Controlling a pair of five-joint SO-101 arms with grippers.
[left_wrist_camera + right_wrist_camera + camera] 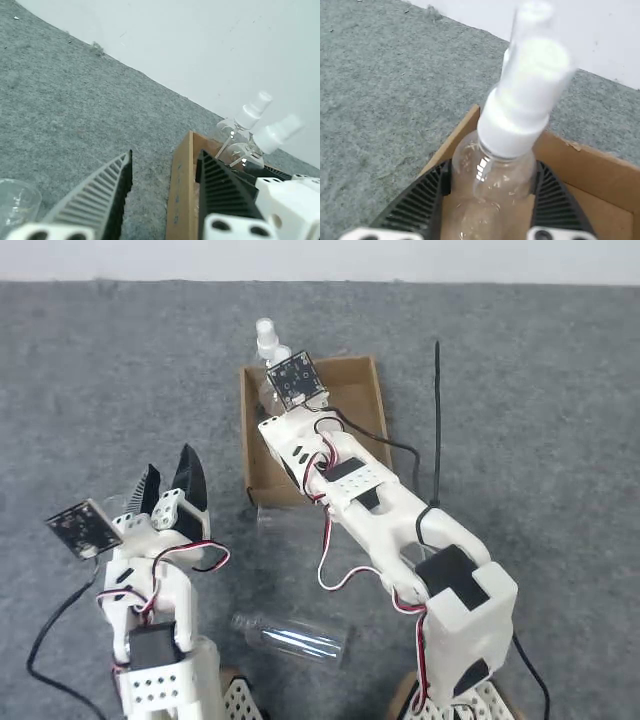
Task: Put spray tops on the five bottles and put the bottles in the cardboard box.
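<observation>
right gripper (492,172) grips bottle (512,125) | base cut off, probably inside cardboard box (585,170)

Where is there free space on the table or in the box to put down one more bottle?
The carpet left of the box and right of the cable is bare. The box's right half looks free. Crowded: its far-left corner, where the right jaws hold a bottle, and the front between the arms, with a lying bottle.

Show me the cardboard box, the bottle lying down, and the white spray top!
cardboard box (350,405), high view, bare floor inside.
lying bottle (290,637), high view, middle of its clear body.
white spray top (525,95), right wrist view, its wide middle part.
</observation>
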